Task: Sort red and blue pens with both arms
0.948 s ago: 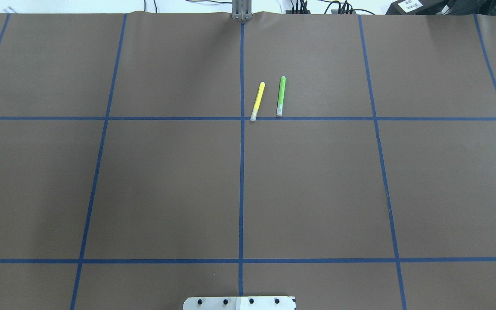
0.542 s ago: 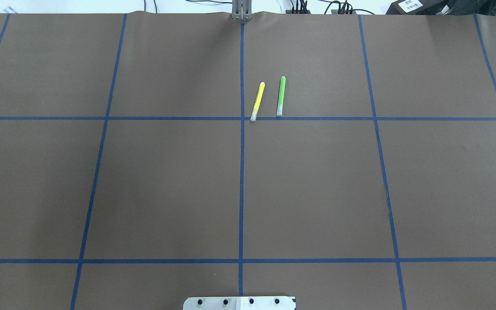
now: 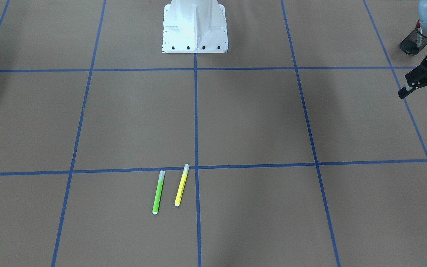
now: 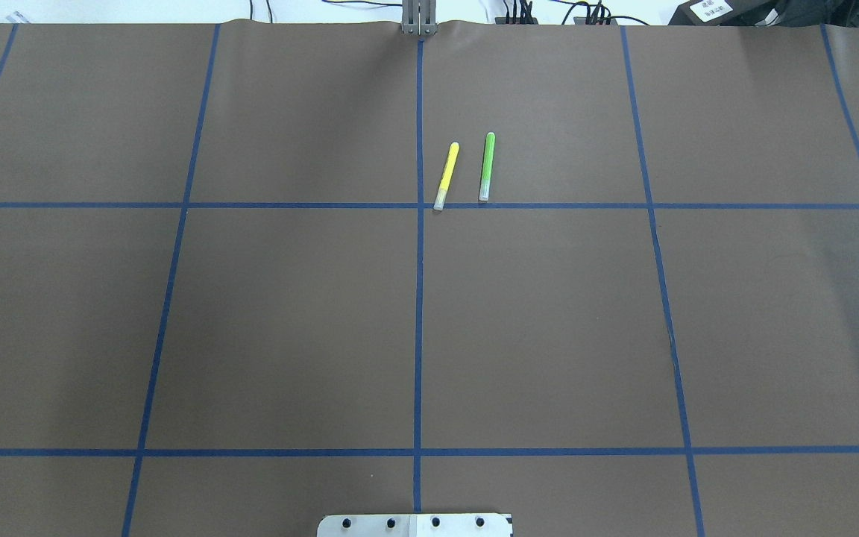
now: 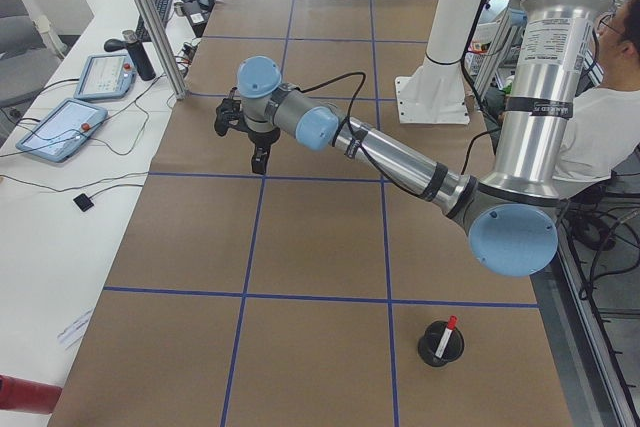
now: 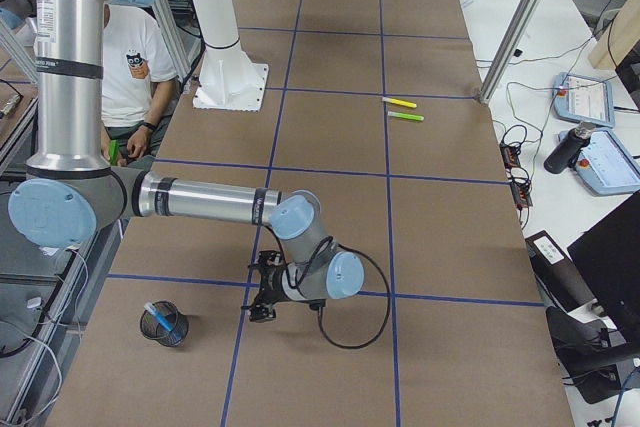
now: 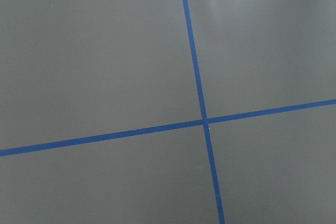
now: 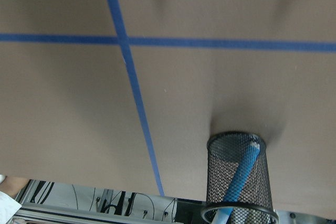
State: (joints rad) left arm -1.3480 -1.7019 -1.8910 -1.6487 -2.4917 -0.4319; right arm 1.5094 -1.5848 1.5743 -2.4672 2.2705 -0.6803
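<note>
The near silver-grey jointed arm with pale blue joint caps (image 5: 400,157) reaches from the right edge leftwards over the brown-covered table with a blue tape grid (image 5: 300,247). Its black two-finger gripper (image 5: 243,142) hangs above a tape line towards the table's left side. At near right a black mesh cup (image 5: 441,349) stands upright, with a white marker with red cap (image 5: 447,331) leaning inside it. A person in a white shirt (image 5: 590,137) sits at the right edge.

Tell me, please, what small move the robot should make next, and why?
Probably just ease the open, empty left pincer away to rest. The red pen stands in one mesh cup, the blue pen in the other mesh cup; only the yellow highlighter and green highlighter lie loose.
</note>
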